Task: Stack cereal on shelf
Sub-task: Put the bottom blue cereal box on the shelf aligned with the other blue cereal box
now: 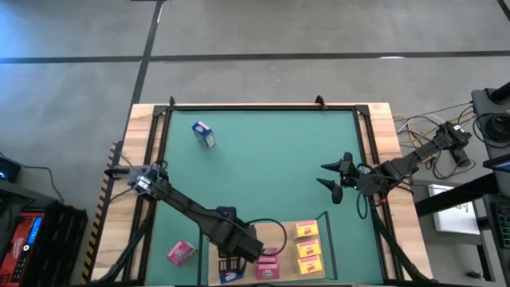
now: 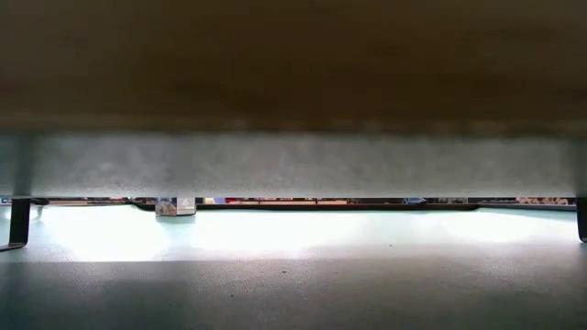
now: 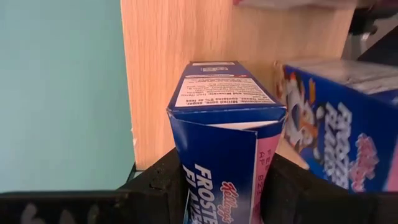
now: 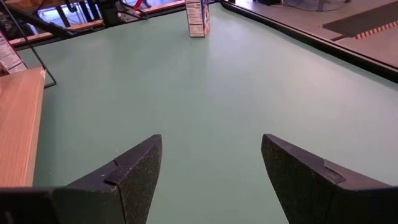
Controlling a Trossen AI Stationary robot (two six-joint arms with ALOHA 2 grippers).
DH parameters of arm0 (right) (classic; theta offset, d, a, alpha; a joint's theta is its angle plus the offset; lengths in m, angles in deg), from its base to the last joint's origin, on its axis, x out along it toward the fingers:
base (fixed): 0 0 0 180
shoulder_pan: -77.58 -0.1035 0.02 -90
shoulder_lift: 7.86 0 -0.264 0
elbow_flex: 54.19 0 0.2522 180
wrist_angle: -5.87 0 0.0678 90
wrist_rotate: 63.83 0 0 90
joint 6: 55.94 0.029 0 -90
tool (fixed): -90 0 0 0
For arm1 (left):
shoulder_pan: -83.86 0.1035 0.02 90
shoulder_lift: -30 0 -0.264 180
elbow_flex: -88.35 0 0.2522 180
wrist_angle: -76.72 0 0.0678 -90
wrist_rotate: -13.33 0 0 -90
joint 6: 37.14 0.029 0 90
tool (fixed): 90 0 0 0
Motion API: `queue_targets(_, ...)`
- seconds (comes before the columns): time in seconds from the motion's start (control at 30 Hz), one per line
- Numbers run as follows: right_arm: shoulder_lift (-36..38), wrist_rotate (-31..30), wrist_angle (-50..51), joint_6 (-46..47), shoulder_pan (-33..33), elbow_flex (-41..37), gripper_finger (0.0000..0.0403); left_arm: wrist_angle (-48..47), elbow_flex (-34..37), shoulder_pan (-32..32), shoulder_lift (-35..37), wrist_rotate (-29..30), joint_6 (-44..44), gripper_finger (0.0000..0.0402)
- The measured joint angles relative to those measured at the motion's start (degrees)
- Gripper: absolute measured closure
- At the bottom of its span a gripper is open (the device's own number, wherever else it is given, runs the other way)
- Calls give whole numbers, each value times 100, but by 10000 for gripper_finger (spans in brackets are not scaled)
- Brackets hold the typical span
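Kellogg's Frosted Flakes box [image 3: 224, 143] in left hand [image 3: 221, 186]

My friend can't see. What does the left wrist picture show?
The left gripper holds a blue cereal box above the wooden shelf. Another blue box stands beside it, and the green mat lies alongside.

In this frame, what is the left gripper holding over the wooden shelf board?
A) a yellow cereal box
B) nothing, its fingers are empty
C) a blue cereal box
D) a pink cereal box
C: in the left wrist view the left gripper has its fingers clamped on both sides of a blue cereal box, above the shelf board.
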Motion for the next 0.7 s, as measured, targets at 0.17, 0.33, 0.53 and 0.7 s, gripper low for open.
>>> queue_targets(0.17,-2,-1,1,1,0,0,138,125,1,-49,0,38,-158,269)
queue_targets(0.33,-2,-1,-1,1,-2,0,138,157,2,-83,0,17,-290,269)
queue_targets(0.53,0,-1,1,1,-1,0,138,247,6,-156,2,-26,-326,269)
queue_targets(0.7,-2,-1,-1,-1,0,0,138,260,6,-191,4,-29,-336,269)
